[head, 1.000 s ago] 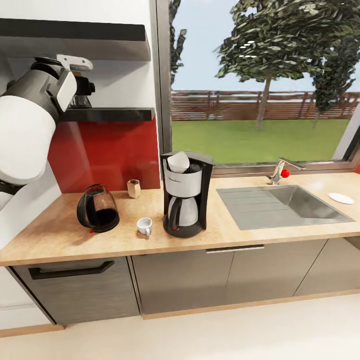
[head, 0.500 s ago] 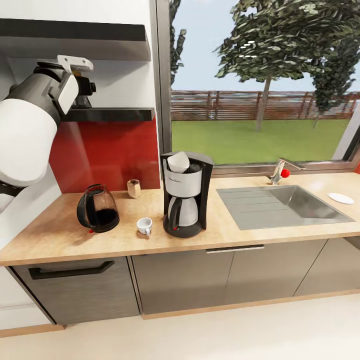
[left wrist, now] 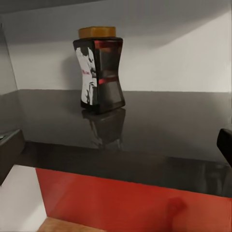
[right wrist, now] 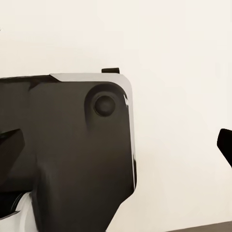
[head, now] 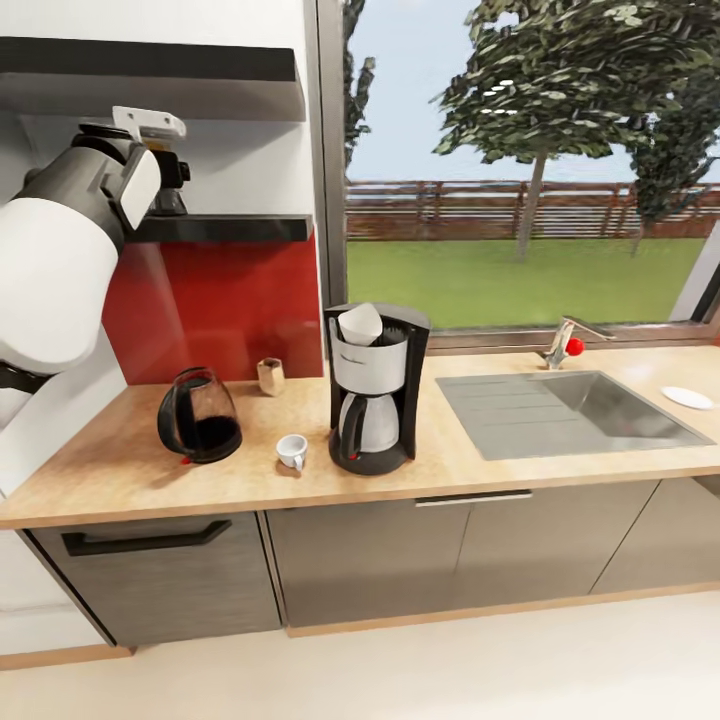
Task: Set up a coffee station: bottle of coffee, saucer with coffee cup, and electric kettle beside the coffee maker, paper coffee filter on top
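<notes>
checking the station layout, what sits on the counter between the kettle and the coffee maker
In the head view, the coffee cup stands between the electric kettle and the coffee maker, with no saucer under it.

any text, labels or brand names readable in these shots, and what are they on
No text can be read in full.
Coffee maker: a dark line of script on the silver-white front band, too small and blurred to read.
Bottle of coffee, standing on the kitchen shelf: a small red mark on the white part of its label, too blurred to read.
Electric kettle, coffee cup and saucer: no writing visible.
</notes>
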Robot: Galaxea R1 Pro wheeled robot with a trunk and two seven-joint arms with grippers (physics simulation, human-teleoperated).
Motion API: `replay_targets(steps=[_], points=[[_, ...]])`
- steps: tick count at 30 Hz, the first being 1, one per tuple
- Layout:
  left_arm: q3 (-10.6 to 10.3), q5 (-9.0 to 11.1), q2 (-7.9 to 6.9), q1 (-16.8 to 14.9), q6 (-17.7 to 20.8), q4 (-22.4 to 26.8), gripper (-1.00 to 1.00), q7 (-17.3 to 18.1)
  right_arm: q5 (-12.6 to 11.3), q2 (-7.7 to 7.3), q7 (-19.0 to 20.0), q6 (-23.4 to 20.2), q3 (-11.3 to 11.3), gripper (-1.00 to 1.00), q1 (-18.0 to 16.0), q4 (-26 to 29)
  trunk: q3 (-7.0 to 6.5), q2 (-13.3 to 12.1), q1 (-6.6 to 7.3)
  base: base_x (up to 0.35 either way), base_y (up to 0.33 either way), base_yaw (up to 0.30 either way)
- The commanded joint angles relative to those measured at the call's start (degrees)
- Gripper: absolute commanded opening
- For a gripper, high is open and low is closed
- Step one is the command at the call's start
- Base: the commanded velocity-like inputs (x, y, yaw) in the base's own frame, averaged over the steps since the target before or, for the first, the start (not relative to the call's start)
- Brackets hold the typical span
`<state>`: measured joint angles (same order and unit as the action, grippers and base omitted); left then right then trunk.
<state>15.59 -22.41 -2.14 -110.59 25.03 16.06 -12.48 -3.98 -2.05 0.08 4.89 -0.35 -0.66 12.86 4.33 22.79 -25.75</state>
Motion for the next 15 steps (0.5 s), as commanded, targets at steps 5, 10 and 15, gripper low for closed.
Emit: replay_targets(steps=[5, 10, 15], points=[[0.2, -0.2, 0.58, -0.1, 0.2, 0.0, 1.0, -0.1, -0.4, 0.03, 0.0, 0.2, -0.1, 1.0, 0.0, 0.0, 0.38, 0.1, -0.03, 0.0, 0.0, 0.188], [0.2, -0.2, 1.28, -0.1, 0.1, 0.0, 1.0, -0.2, -0.4, 0.03, 0.0, 0.2, 0.0, 1.0, 0.0, 0.0, 0.65, 0.1, -0.03, 0.004, 0.0, 0.211], [0.2, -0.2, 1.48, -0.1, 0.2, 0.0, 1.0, -0.2, -0.4, 0.03, 0.0, 0.2, 0.0, 1.0, 0.0, 0.0, 0.94, 0.1, -0.03, 0.192, 0.0, 0.215]])
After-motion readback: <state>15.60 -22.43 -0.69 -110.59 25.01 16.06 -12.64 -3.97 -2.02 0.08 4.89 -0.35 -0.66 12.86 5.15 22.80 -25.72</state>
